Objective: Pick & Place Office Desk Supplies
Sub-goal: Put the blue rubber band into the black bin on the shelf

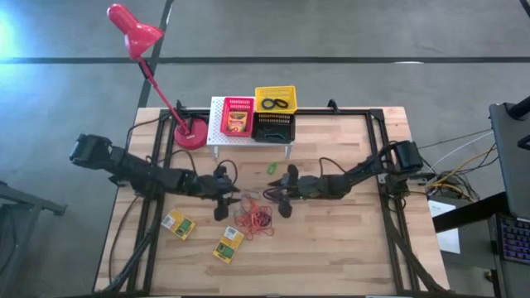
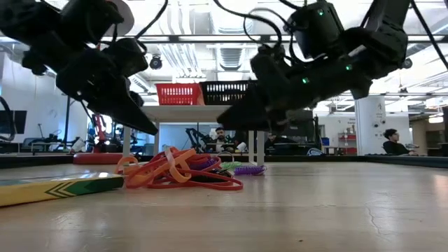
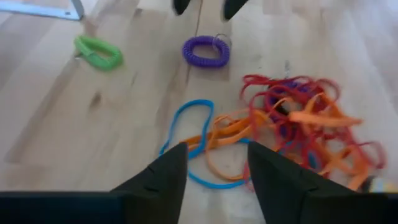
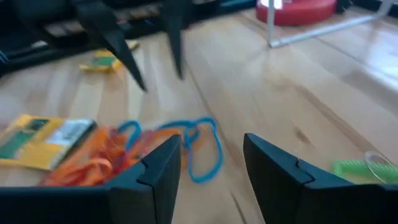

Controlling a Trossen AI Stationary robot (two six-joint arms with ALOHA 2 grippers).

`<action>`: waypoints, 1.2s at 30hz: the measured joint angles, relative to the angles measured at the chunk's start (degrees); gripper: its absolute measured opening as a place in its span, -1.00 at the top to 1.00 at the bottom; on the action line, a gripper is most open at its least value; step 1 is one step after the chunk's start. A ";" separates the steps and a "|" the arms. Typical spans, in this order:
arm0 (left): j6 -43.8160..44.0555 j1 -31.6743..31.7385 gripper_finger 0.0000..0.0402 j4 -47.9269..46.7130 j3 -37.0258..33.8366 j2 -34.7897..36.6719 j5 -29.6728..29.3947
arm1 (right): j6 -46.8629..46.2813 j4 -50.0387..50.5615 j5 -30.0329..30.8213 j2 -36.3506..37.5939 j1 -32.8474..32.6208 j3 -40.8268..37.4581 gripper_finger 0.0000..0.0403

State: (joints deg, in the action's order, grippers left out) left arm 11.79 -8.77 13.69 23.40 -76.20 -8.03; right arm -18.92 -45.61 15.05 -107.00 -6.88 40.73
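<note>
A tangle of orange-red rubber bands [image 1: 253, 218] with a blue band [image 3: 193, 143] lies flat mid-table. My left gripper [image 3: 214, 168] stands open just above the pile's left side, fingers slanting down. My right gripper [image 4: 211, 168] is open too, hovering over the pile's far right, facing the left one. A purple coil ring [image 3: 205, 51] and a green coil ring [image 3: 98, 53] lie beyond the pile. Two yellow-and-green boxes [image 1: 178, 224] [image 1: 229, 244] lie flat nearer the front. In the low view both grippers' fingertips [image 2: 148, 128] [image 2: 225, 123] hang clear of the bands [image 2: 182, 175].
At the table's far edge a white rack [image 1: 218, 124] carries a red basket [image 1: 238, 116], a yellow basket [image 1: 275, 99] and a black basket [image 1: 273, 127]. A red desk lamp [image 1: 189, 132] stands left of it. Bare wood stretches right of the pile.
</note>
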 joint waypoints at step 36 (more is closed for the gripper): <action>-21.51 5.92 0.94 0.85 9.77 -17.19 7.67 | 1.14 2.16 0.07 5.68 -0.47 -0.46 0.34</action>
State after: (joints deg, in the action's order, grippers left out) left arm -9.72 -2.85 14.54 33.17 -93.40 -0.36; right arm -17.77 -43.45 15.11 -101.32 -7.35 40.27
